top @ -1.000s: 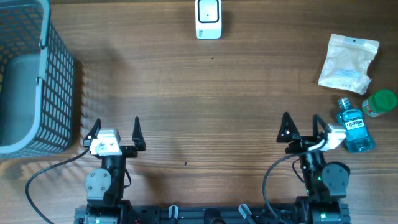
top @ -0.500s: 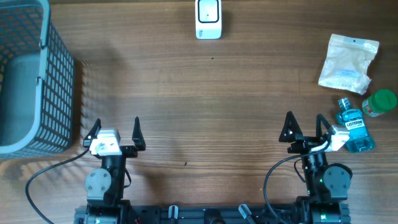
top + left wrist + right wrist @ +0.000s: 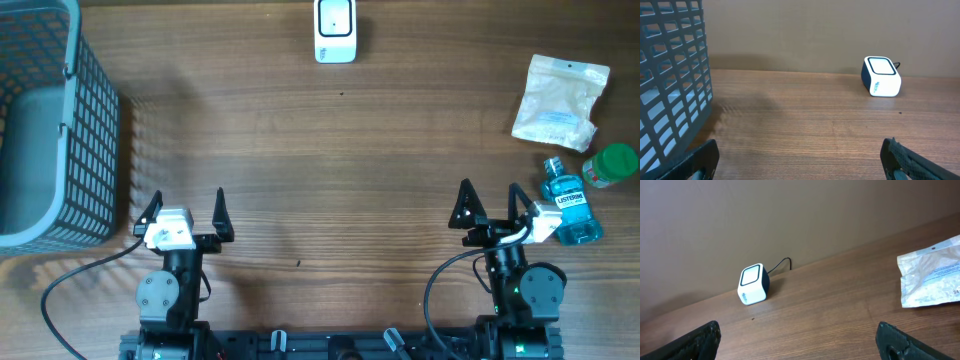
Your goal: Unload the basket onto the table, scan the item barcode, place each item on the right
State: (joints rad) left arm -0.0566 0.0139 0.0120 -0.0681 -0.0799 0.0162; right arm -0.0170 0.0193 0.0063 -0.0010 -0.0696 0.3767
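Three items lie at the table's right side: a white plastic packet (image 3: 560, 98) (image 3: 932, 277), a small blue mouthwash bottle (image 3: 568, 205) lying on its side, and a green-capped container (image 3: 612, 165). The white cube barcode scanner (image 3: 335, 30) (image 3: 881, 76) (image 3: 753, 284) stands at the far middle edge. My right gripper (image 3: 488, 200) (image 3: 799, 337) is open and empty, just left of the blue bottle. At the near left my left gripper (image 3: 187, 200) (image 3: 799, 160) is also open and empty, with bare wood between its fingers. No barcode is readable in any view.
A tall grey mesh basket (image 3: 45, 120) (image 3: 670, 75) fills the far left corner, close to my left gripper. The scanner's cable runs off behind it toward the back wall. Wooden tabletop stretches between both grippers and the scanner.
My right gripper has shifted slightly to the right, nearer the blue bottle, then stopped. The left arm and all the items are unmoved.
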